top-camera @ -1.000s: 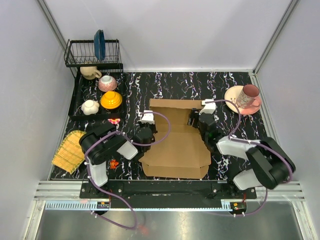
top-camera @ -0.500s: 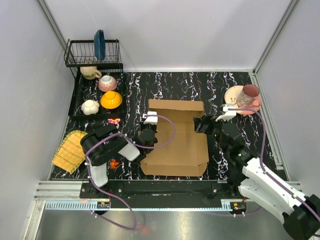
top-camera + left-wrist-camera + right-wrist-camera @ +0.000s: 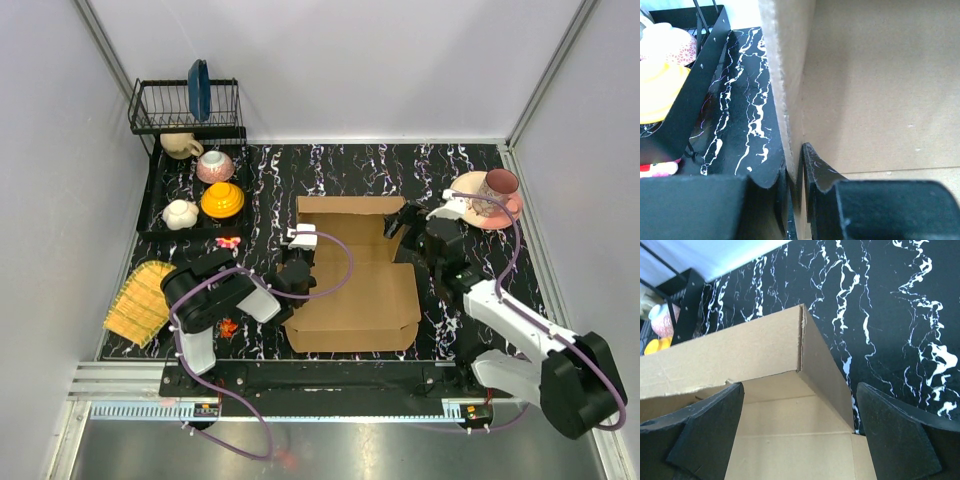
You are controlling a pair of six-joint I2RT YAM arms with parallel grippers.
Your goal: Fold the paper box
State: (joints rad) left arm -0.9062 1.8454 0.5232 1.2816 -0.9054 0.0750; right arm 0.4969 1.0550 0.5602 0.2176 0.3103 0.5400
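Note:
The paper box (image 3: pixel 352 292) is a brown cardboard sheet lying mid-table, with its rear wall (image 3: pixel 345 208) and side walls partly raised. My left gripper (image 3: pixel 296 270) is shut on the box's left wall; in the left wrist view the gripper (image 3: pixel 799 167) pinches the thin cardboard edge (image 3: pixel 785 75) between its fingers. My right gripper (image 3: pixel 400 228) is open at the box's rear right corner. In the right wrist view the gripper (image 3: pixel 800 432) has its jaws wide apart on either side of that corner (image 3: pixel 802 342) and holds nothing.
A wire dish rack (image 3: pixel 160 110) with a blue plate (image 3: pixel 199 88) stands at the back left, above a black tray (image 3: pixel 152 200) of cups and bowls. A woven mat (image 3: pixel 140 298) lies at the left. A pink saucer (image 3: pixel 462 190) with a pink cup (image 3: pixel 498 188) sits at the back right.
My right arm has risen and its gripper has opened wider at the box's rear right corner. The rear flap is still standing. The left gripper keeps its hold.

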